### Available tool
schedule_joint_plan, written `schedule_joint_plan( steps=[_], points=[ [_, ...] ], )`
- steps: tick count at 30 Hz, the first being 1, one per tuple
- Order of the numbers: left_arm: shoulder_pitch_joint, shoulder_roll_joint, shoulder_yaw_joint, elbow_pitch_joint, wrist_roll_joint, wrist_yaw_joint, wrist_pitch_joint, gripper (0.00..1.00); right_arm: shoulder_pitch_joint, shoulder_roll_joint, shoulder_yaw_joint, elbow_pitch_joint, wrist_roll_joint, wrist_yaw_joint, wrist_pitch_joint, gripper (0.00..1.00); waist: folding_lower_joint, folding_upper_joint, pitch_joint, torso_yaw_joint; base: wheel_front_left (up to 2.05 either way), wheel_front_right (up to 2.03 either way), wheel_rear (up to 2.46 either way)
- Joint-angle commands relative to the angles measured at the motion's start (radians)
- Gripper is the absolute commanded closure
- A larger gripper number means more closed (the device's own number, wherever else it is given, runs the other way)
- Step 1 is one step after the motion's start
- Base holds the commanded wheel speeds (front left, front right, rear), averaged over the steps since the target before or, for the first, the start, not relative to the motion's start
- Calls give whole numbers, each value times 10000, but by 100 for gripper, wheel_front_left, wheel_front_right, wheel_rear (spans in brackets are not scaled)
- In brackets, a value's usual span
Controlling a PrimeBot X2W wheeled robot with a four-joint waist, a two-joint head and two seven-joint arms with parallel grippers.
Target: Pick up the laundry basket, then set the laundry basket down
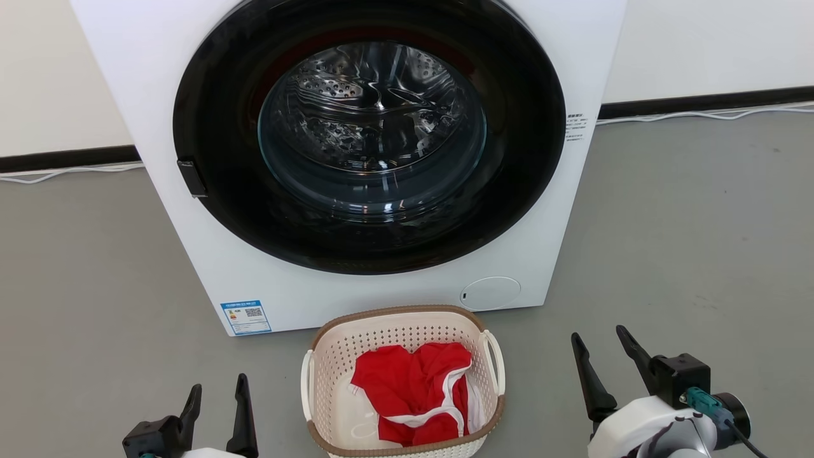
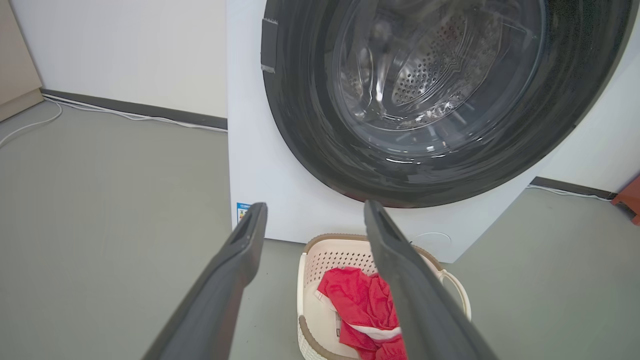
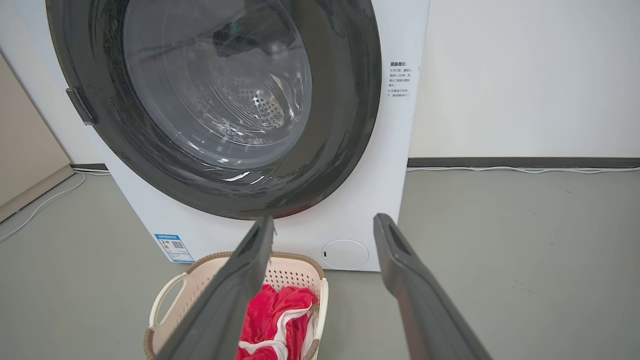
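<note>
Left gripper (image 1: 217, 397): fingers spread, touching nothing, low on the left, apart from the basket. Laundry basket (image 1: 337, 362): stands upright on the grey floor (image 1: 95, 286), centre, just in front of the white washer (image 1: 381, 299), between the two grippers. Red garment (image 1: 413, 388) with white trim lies inside. Right gripper (image 1: 599, 343): fingers spread, apart from the basket's right handle.

We see a grey floor (image 1: 687, 242), white wall (image 1: 712, 44) w/ black baseboard (image 1: 699, 102) & white cable (image 1: 699, 115) along it; white front-load washer (image 1: 356, 299) centre, beige cabinet (image 2: 15, 60) at left.
</note>
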Motion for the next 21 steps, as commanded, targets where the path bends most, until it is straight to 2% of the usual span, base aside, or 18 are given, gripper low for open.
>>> schedule_joint_plan(
  steps=[1, 16, 17, 21],
  points=[
    [-518, 86, 257, -292, -15, 67, -61, 0, -217, 17, 256, -297, -54, 62, 33, 0, 0, -1, 0, 13, 0, 0, 0],
    [-481, 95, 312, -573, -1, 337, -61, 0, -163, 17, 313, -773, 2, 62, 379, 0, 0, -1, -48, 61, 0, 0, 0],
    [-1, -8, 19, -255, -3, 274, 2, 100, 12, 0, 79, -415, 7, -2, 351, 100, 0, -1, -48, 62, 0, 0, 0],
    [155, -98, 30, 159, -76, 263, 45, 100, 266, 15, 74, -49, 94, -9, 384, 100, 0, -1, -48, 68, 0, 0, 0]
  ],
)
